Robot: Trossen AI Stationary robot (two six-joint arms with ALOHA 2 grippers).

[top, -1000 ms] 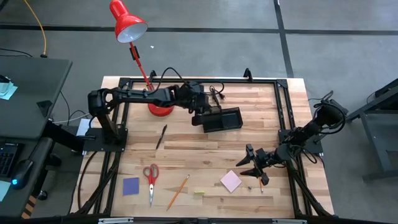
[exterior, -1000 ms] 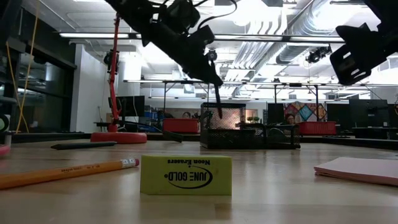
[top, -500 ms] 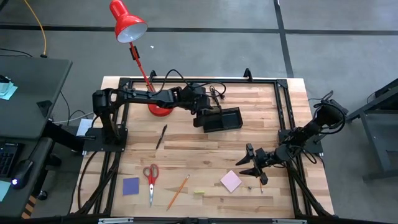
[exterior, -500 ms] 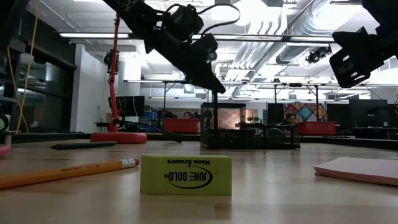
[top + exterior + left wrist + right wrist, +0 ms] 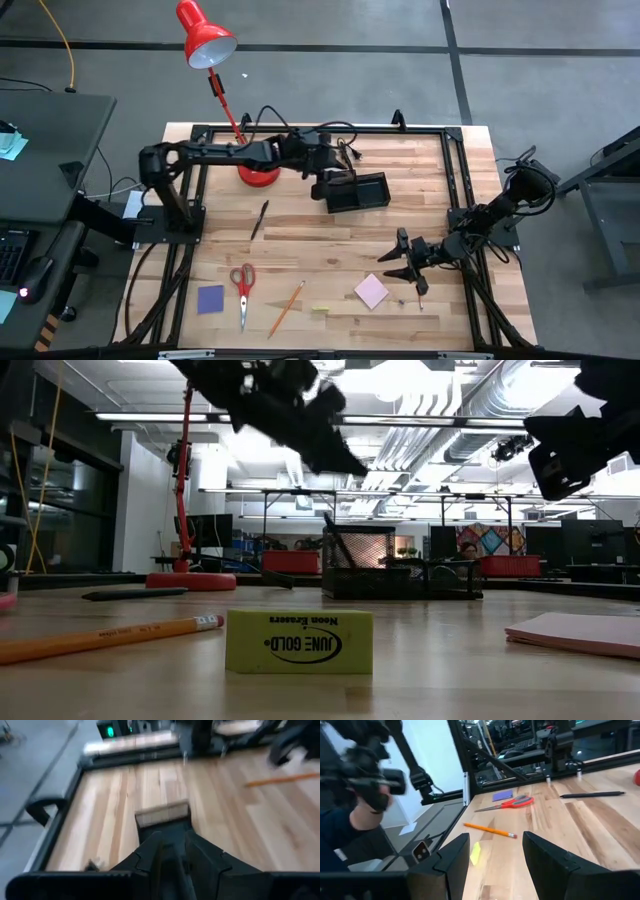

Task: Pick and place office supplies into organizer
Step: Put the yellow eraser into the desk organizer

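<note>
Left end effector (image 5: 338,186) sits over the near-left end of the black organizer (image 5: 366,190) at the back of the desk (image 5: 420,200). Fingers slightly apart and nothing visibly held, so probably a drop-off pose; can't tell what's inside.

Right end effector (image 5: 404,263) hovers front right just beside the pink sticky pad (image 5: 371,291), fingers apart and empty, likely parked.

Loose on the wooden slat desk: black pen (image 5: 260,219), red-handled scissors (image 5: 242,288), blue-purple pad (image 5: 210,299), pencil (image 5: 286,308), yellow eraser (image 5: 299,641).

Red desk lamp (image 5: 205,34), base at back left. Black frame rims the desk. Grey concrete floor; workshop benches and ceiling ducts behind.
</note>
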